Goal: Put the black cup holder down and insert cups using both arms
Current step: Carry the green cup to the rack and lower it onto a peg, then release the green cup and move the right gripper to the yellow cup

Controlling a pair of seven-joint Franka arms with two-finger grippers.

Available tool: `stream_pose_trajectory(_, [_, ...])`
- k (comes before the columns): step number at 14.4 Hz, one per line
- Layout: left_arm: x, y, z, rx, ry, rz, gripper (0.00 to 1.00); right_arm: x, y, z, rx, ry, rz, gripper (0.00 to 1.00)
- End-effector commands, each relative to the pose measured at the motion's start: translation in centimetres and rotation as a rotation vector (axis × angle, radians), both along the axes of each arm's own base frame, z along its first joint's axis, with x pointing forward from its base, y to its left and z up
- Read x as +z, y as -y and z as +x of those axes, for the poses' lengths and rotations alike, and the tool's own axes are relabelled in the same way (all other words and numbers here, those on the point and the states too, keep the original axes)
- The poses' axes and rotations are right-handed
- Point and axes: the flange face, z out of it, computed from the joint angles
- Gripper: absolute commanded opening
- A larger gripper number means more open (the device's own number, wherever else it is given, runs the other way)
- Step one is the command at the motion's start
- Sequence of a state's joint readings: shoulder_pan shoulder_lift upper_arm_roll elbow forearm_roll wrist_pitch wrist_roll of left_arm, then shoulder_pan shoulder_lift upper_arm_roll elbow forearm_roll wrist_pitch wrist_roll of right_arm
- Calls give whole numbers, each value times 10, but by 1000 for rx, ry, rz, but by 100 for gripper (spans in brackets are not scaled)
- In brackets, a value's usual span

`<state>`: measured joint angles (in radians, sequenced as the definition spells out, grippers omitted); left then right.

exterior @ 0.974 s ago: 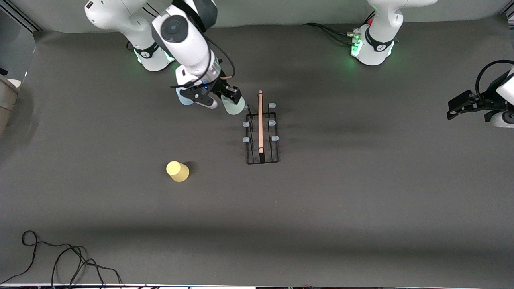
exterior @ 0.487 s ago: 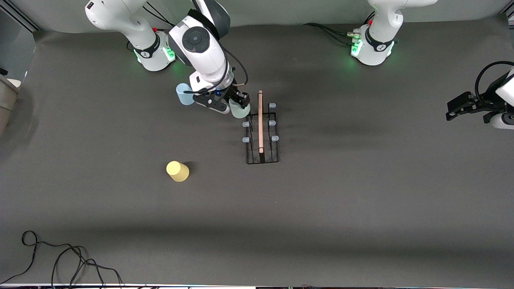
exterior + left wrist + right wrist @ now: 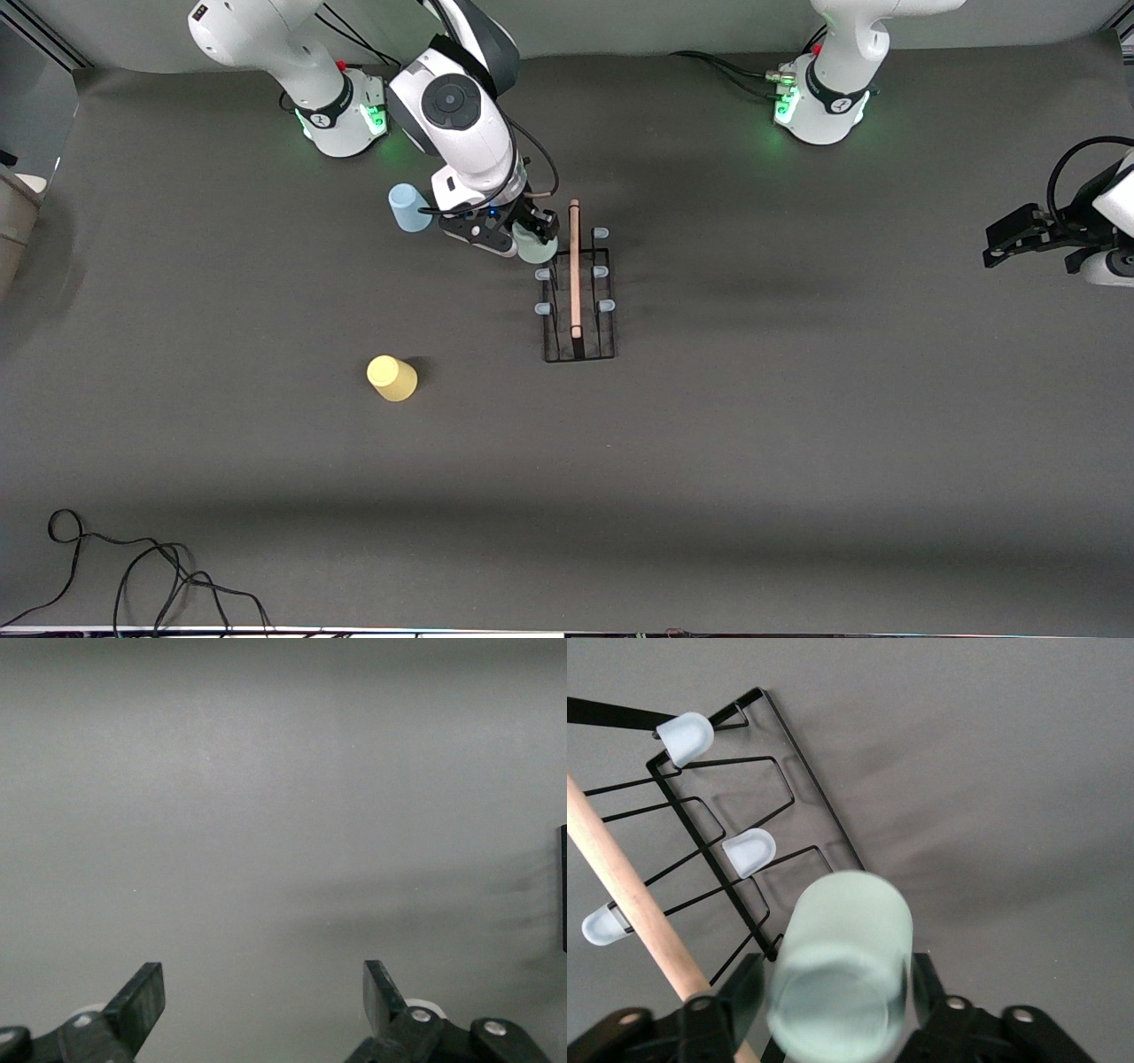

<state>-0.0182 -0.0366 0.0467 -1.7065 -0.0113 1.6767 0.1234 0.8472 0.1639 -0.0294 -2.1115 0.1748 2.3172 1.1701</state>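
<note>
The black cup holder (image 3: 578, 356) stands mid-table with its wooden handle (image 3: 574, 266) running toward the front camera. My right gripper (image 3: 534, 237) hangs over the holder's end nearest the arm bases, on the right arm's side of the handle. The pale green cup (image 3: 535, 250) sits between its fingers. In the right wrist view the right gripper (image 3: 833, 992) is open, its fingers standing just off the blurred green cup (image 3: 843, 943), above the holder's wire base (image 3: 813, 780) and pale prong tips (image 3: 749, 850). The blue cup (image 3: 406, 208) and yellow cup (image 3: 392, 378) stand on the table. My left gripper (image 3: 992, 246) waits open.
A black cable (image 3: 133, 567) lies coiled at the table's front corner at the right arm's end. A beige object (image 3: 13, 213) shows at that end's edge. The left gripper (image 3: 264, 992) sees only bare grey mat.
My right arm has carried the green cup a little sideways at the holder's end and lowered it. Its fingers have come apart from the cup. The left arm has not moved.
</note>
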Motion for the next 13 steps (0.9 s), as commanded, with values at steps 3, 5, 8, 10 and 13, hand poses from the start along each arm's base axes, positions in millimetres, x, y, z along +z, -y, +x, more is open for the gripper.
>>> stream_pose_trajectory(3, [-1, 4, -1, -2, 1, -10, 100, 9, -5, 9, -22, 26, 4, 100])
stream_pose_trajectory(5, [0, 5, -1, -4, -1, -9, 100, 21, 1, 21, -23, 42, 17, 100])
stream_pose_trajectory(8, [1, 7, -2, -4, -2, -10, 100, 25, 38, 61, 36, 79, 12, 100])
stream_pose_trajectory(10, [3, 8, -3, 1, 1, -10, 100, 16, 76, 91, 78, 91, -8, 100])
stream_pose_trajectory(13, [6, 8, -2, 4, 8, -10, 100, 5, 133, 131, 143, 104, -33, 100])
